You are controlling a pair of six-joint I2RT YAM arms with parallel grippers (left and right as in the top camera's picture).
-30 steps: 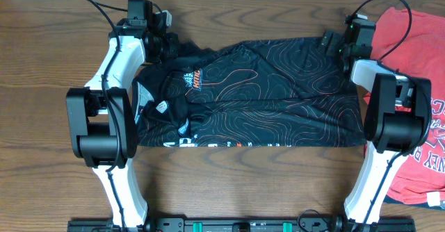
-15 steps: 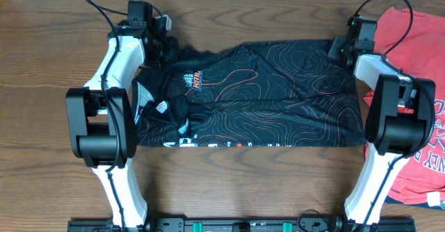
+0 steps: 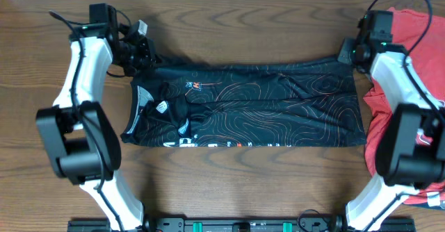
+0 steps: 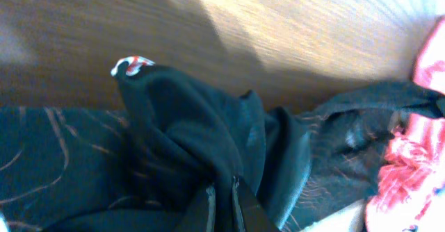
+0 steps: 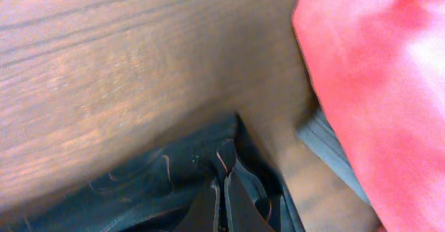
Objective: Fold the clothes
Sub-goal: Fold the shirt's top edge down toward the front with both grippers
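The black sports jersey [image 3: 243, 107] is being held spread sideways across the middle of the wooden table [image 3: 243, 190]. Its orange-white contour pattern is facing up, the white lettering is running along the near edge, and the collar end is turned to the left. The cloth is lying mostly flat, with some wrinkles bunched around the collar area. The far edge is being held in a fairly straight line between the two grippers.

The far-left corner is being pinched by the left gripper [image 3: 141, 51]. In the left wrist view its fingers [image 4: 206, 211] are being pressed almost together, with a thick bunch of black fabric caught between them (a small white-and-red tag is sticking out at the top of that bunch).

The far-right corner is being gripped by the right gripper [image 3: 346, 53]. In the right wrist view its fingers [image 5: 233, 205] are seen nearly closed on a thin fold of the jersey's edge.

The near edge is being left loose on the wood.

A red printed T-shirt [image 3: 417, 30] is lying crumpled along the right side of the table, just beside the jersey's right edge and partly covered by the right arm. Whether the two garments are touching cannot be told.
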